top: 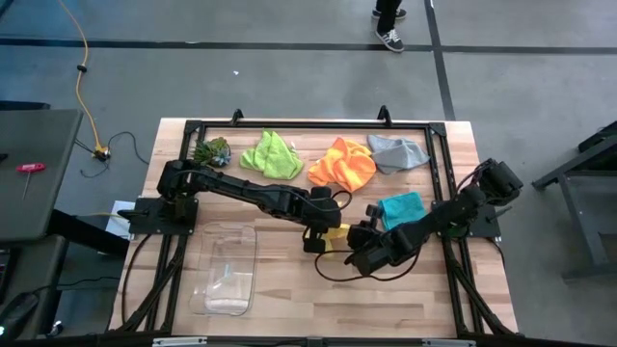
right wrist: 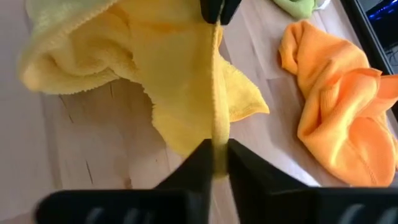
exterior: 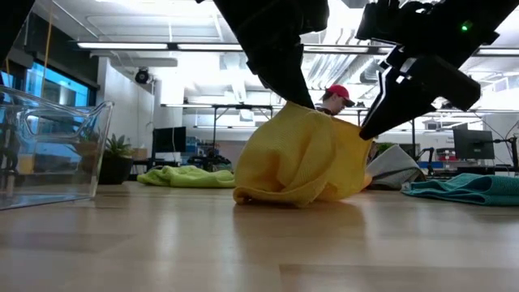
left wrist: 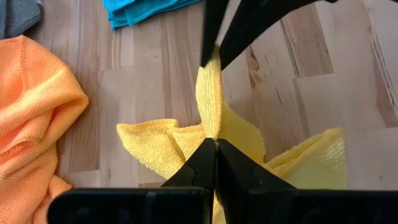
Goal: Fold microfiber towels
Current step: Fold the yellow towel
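Note:
A yellow towel [exterior: 300, 158] stands bunched at the table's middle, raised between both grippers, and shows small in the high view [top: 335, 234]. My left gripper [left wrist: 216, 144] is shut on it from the left. My right gripper [right wrist: 216, 152] is shut on it from the right. Along the far side lie the lime green towel [top: 270, 154], the orange towel [top: 342, 166] and the grey towel [top: 397, 152]. The teal towel [top: 400, 209] lies right of centre. My left gripper pinches the yellow towel's upper edge [left wrist: 213, 127] between its two fingers, slanting down from the table's left. The cloth hangs below, its lower folds [exterior: 276, 195] on the table. My right gripper pinches the same hemmed edge [right wrist: 217, 134] farther along, slanting down from the right. The edge [right wrist: 216, 74] runs nearly straight between the two grippers.
A clear plastic bin [top: 227, 268] lies at the near left. A small spiky green plant [top: 212, 151] sits at the far left corner. Bare wood [top: 386, 299] shows along the near edge. A person's shoes [top: 388, 37] stand on the floor beyond the table.

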Robot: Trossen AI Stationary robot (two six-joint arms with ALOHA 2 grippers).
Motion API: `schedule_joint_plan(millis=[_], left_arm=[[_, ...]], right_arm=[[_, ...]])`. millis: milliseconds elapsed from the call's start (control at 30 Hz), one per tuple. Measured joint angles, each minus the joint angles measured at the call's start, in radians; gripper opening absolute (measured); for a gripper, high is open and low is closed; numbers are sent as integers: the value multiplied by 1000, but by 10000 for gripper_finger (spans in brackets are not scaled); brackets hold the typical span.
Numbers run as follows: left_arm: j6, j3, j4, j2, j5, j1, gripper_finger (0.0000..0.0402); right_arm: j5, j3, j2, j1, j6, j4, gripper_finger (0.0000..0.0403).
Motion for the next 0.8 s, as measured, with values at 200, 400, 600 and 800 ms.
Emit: schedule_joint_plan(millis=[200,400,600,800], left_arm=[[0,0,2,0,0,0,1],[-9,0,-5,0,1,3,29],[-11,0,-113,-2,15,8,110],[-34,0,-255,-20,40,12,174]], right_arm=[[-18,2,0,-1,40,0,11],[-35,2,0,-1,47,-7,3],[-37,2,0,-2,47,-43,1],[-45,2,0,-3,47,-92,1]])
